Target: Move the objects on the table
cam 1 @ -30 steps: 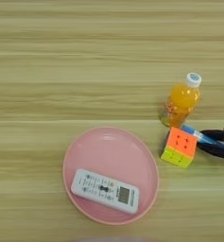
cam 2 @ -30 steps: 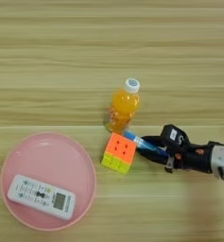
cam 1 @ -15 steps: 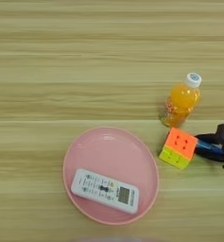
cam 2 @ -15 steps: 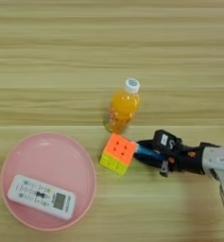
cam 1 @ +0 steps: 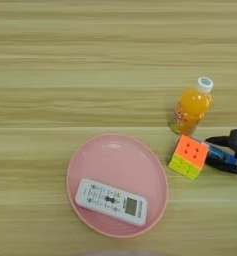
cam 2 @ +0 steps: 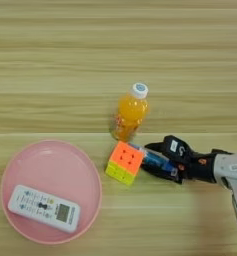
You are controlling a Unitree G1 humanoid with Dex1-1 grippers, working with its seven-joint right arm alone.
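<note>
While the right gripper (cam 2: pixel 152 160) reaches in low from the right edge of the wooden table (cam 2: pixel 118 55), its two black fingers lie on either side of the blue glue stick (cam 2: pixel 155 160), one along the tube's far flank and one along its near flank. They are opening around it, though the contact itself is hard to make out.

Lying flat, the glue stick has its long axis running roughly left to right, in line with the silver forearm (cam 2: pixel 232 167), and its left end sits just beside, perhaps touching, the orange and yellow puzzle cube (cam 2: pixel 124 162). That closeness is what any coming move appears to turn on: the cube lies straight ahead of the fingertips to the left, so a push that way would likely shove it, while a lift or a pull to the right should clear it.

Behind the cube stands the orange juice bottle (cam 2: pixel 129 113), upright, near but apart. Well to the left, the white remote (cam 2: pixel 44 208) rests inside the pink plate (cam 2: pixel 85 165).
</note>
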